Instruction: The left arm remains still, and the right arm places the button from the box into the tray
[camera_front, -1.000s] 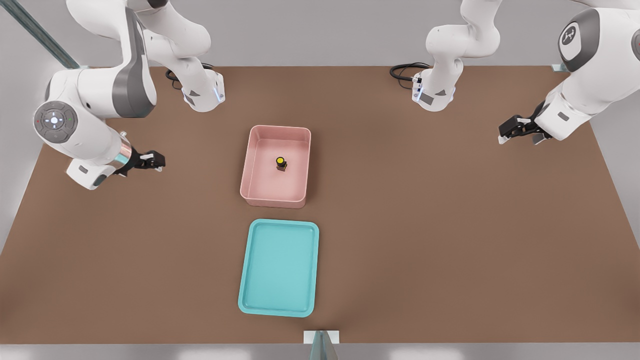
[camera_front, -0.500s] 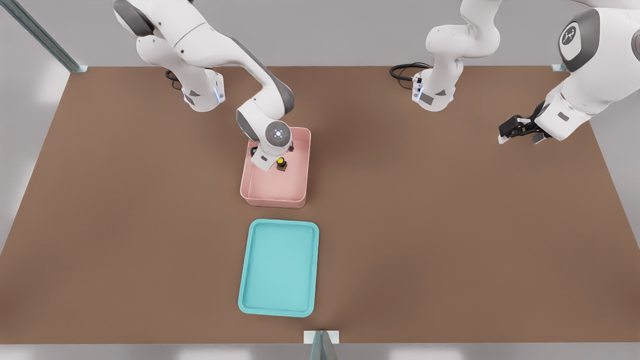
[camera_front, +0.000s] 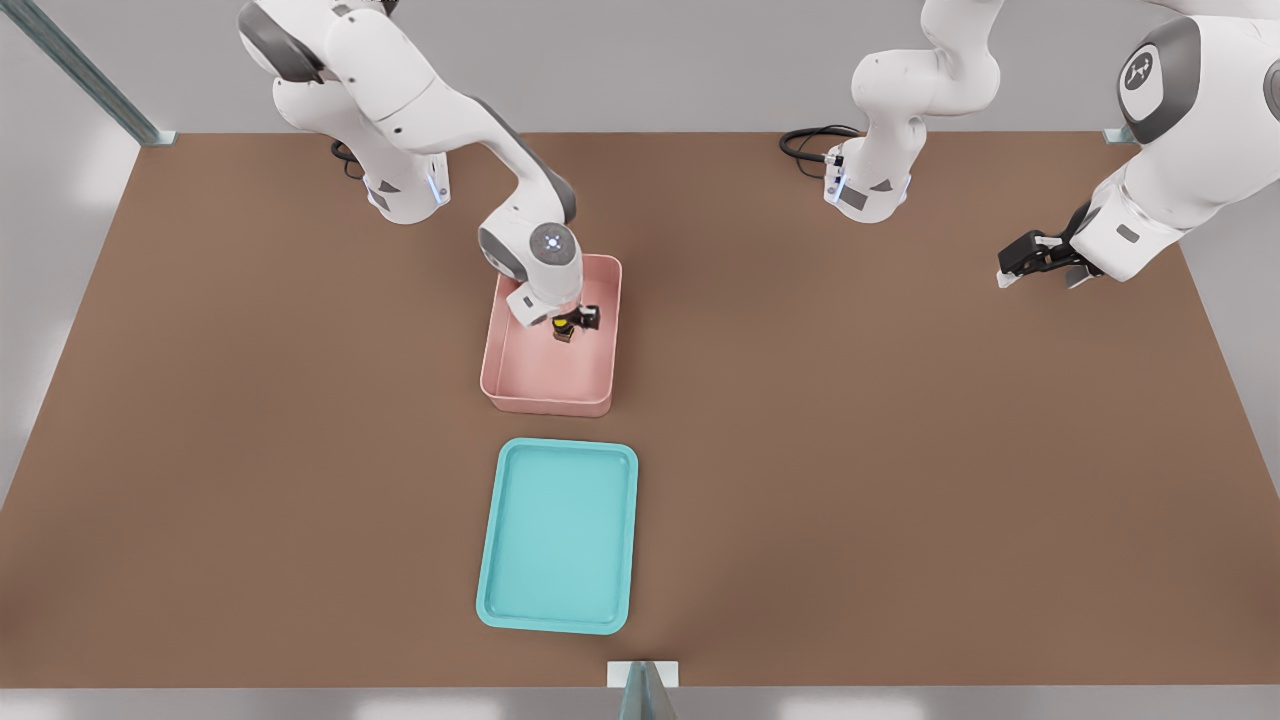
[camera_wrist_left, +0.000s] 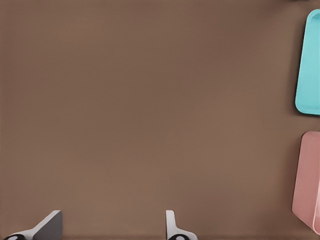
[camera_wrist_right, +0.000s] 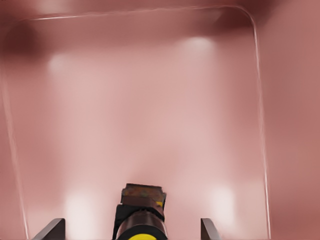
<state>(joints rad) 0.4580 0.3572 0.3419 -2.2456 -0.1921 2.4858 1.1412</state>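
Front view: right arm (camera_front: 440, 110) has dropped lower into box (camera_front: 520, 385) since half-second ago — gripper (camera_front: 572, 322) spread wide, straddling button (camera_front: 563, 331); tray (camera_front: 558, 535) at 6 o'clock unchanged.

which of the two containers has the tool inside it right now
The pink box: the tool is down inside it with open fingers either side of the button. The turquoise tray holds nothing.

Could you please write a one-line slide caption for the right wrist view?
Open hand straddling the tiny yellow-topped button on the pale pink plastic box's floor.
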